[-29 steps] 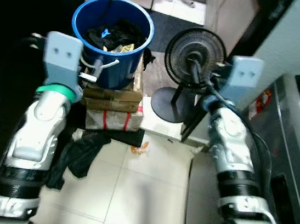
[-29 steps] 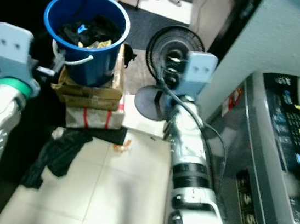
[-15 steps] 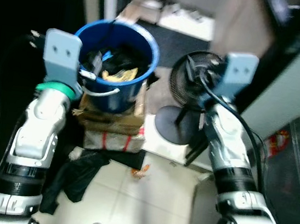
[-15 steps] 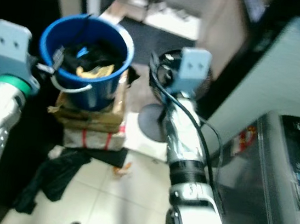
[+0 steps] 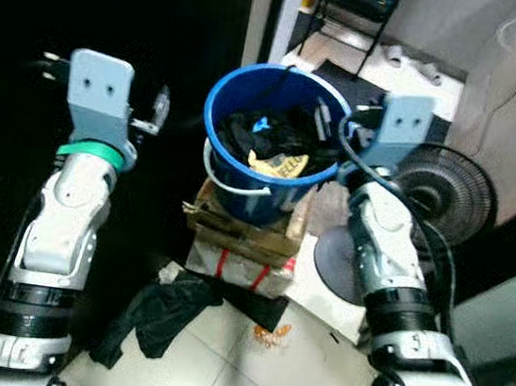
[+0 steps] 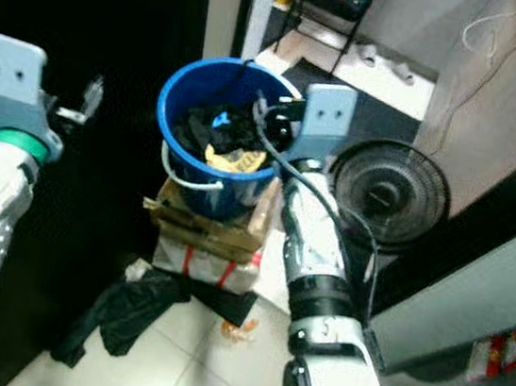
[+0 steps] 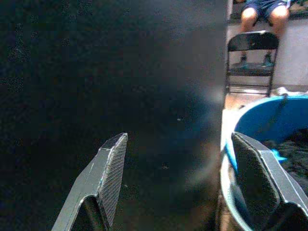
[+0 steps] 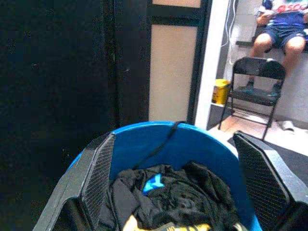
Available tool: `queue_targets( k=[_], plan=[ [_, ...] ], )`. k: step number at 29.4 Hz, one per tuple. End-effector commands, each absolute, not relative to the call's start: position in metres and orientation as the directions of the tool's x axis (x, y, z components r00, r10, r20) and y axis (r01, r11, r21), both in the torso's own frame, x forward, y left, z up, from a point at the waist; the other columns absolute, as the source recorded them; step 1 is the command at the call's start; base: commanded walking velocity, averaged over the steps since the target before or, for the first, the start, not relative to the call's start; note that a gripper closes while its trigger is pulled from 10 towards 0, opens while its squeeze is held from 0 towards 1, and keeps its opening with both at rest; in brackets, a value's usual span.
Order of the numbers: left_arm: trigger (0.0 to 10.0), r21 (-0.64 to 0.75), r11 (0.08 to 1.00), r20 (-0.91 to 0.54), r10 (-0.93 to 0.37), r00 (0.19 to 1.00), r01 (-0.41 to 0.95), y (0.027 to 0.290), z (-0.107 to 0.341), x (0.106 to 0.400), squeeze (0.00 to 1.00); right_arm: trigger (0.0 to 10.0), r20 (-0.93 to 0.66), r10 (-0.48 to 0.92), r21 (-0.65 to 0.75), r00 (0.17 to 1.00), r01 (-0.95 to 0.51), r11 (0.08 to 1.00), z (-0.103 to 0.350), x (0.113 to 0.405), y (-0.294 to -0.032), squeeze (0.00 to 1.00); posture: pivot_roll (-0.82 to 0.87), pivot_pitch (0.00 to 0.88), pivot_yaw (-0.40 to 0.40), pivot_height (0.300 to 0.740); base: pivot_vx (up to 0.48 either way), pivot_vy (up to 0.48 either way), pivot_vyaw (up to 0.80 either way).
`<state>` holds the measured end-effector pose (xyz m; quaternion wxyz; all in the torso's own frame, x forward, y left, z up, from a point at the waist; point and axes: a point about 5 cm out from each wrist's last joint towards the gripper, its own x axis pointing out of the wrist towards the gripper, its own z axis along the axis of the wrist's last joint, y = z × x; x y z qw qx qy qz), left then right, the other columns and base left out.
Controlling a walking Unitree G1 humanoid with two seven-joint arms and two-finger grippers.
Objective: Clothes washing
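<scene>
A blue bucket (image 5: 232, 175) holding dark clothes (image 5: 270, 138) and a yellow piece stands on stacked cardboard boxes (image 5: 243, 234). My right gripper (image 5: 327, 126) is open at the bucket's right rim, pointing over the clothes; in the right wrist view its fingers (image 8: 98, 173) frame the bucket (image 8: 159, 131) and the clothes (image 8: 178, 190). My left gripper (image 5: 157, 111) is open in the dark space left of the bucket, apart from it. The left wrist view has the bucket's wall (image 7: 250, 127) beside one of its fingers (image 7: 113, 166). A dark garment (image 5: 162, 309) lies on the tiled floor.
A black floor fan (image 5: 448, 191) stands just right of the bucket behind my right arm. A grey appliance side (image 6: 472, 302) is at lower right. A black folding chair (image 8: 255, 79) and a seated person's legs (image 8: 276, 41) are beyond the doorway. Darkness fills the left.
The camera has swung left, so the bucket is now central and the fan has shifted right. My right gripper now reaches the bucket's rim; the left one stays beside the bucket.
</scene>
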<state>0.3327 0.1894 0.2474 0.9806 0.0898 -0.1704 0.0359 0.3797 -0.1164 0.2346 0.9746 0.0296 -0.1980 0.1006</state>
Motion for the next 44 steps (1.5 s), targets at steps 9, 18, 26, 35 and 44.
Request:
queue_targets(
  k=[9, 18, 26, 35, 44],
  plan=[
    [10.0, 0.172, 0.982, 0.339, 0.020, 0.941, -0.083, 0.1827, 0.2446, 0.3346, 0.00, 10.0, 0.386, 0.166, 0.024, 0.907, -0.189, 0.982, 0.2337, 0.3811, -0.1266, 0.00, 0.08, 0.050, -0.051, 0.740, 0.465, 0.000, -0.72],
    [10.0, 0.174, 0.981, 0.342, 0.022, 0.940, -0.086, 0.1836, 0.2449, 0.3349, 0.00, 10.0, 0.398, 0.168, 0.012, 0.902, -0.188, 0.982, 0.2354, 0.3811, -0.1258, 0.00, 0.08, 0.047, -0.051, 0.740, 0.461, 0.000, -0.43],
    [10.0, 0.175, 0.981, 0.345, 0.022, 0.938, -0.087, 0.1839, 0.2448, 0.3353, 0.00, 10.0, 0.404, 0.186, -0.003, 0.896, -0.202, 0.979, 0.2363, 0.3804, -0.1226, 0.00, 0.08, 0.039, -0.051, 0.740, 0.460, 0.000, 0.00],
    [10.0, 0.158, 0.984, 0.339, 0.029, 0.940, -0.088, 0.1847, 0.2449, 0.3364, 0.00, 10.0, 0.409, 0.194, -0.007, 0.892, -0.210, 0.978, 0.2366, 0.3802, -0.1212, 0.00, 0.08, 0.036, -0.051, 0.740, 0.301, 0.000, 0.00],
    [10.0, 0.159, 0.984, 0.334, 0.018, 0.942, -0.075, 0.1831, 0.2443, 0.3359, 0.00, 10.0, 0.412, 0.196, -0.010, 0.890, -0.210, 0.978, 0.2375, 0.3803, -0.1213, 0.00, 0.08, 0.042, -0.052, 0.740, 0.000, 0.000, 0.00]
  ],
)
